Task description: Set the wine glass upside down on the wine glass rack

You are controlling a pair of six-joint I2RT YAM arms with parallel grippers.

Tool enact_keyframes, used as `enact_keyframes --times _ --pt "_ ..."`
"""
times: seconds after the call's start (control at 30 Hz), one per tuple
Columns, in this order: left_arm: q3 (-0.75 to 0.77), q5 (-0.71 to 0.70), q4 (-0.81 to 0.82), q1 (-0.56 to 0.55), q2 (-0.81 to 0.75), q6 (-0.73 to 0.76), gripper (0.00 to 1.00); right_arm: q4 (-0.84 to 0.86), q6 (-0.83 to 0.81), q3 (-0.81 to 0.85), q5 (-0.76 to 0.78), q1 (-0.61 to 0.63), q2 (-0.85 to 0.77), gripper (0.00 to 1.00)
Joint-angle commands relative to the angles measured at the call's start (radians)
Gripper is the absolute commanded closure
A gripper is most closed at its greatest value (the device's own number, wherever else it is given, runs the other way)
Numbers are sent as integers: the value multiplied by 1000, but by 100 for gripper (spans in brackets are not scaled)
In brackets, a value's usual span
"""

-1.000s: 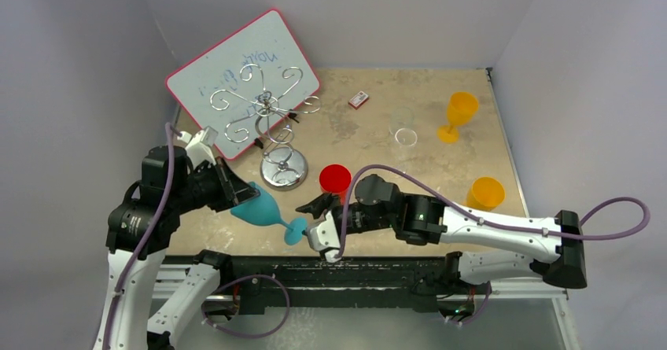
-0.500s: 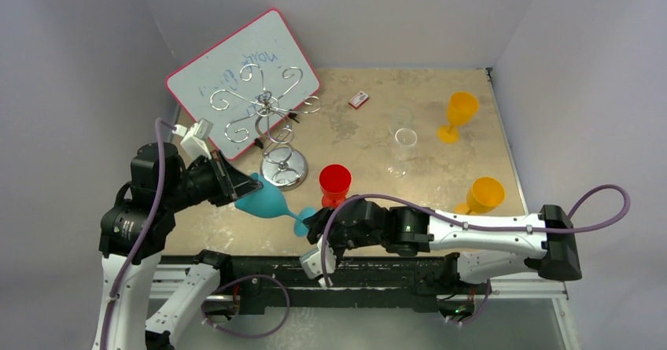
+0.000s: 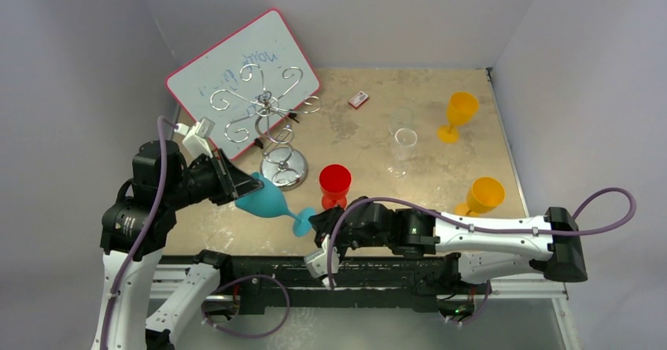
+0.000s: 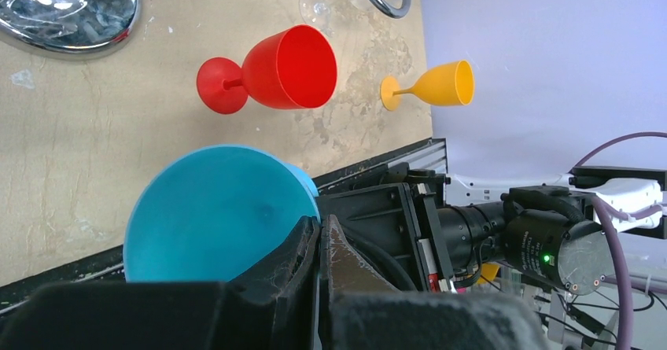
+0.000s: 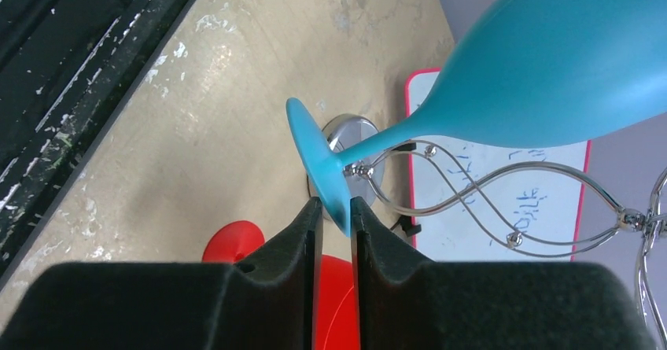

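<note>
Top view: teal wine glass (image 3: 267,200) held tilted, off the surface, just on the near side of the wine glass rack (image 3: 266,106); right gripper (image 3: 316,224) had moved in and narrowed onto its foot. Left wrist view: left gripper (image 4: 321,232) clamped on the bowl rim. Right wrist view: foot's edge between the fingers. Handover judged begun; inverting and hanging outstanding.

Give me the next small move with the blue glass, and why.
Probably close the right gripper firmly on the foot of the glass. The foot's edge sits between its fingers, but a firm pinch isn't clear. The left gripper is shut on the bowl's rim, holding the glass tilted above the table; it shouldn't release sooner.
</note>
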Motion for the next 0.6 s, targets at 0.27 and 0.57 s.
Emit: enact_keyframes --times 0.27,0.57 --pt "24 38 62 6 7 -35 100 71 -48 -19 52 14 -14 80" --pt "20 6 55 7 22 -44 100 47 -48 -12 30 15 -9 100"
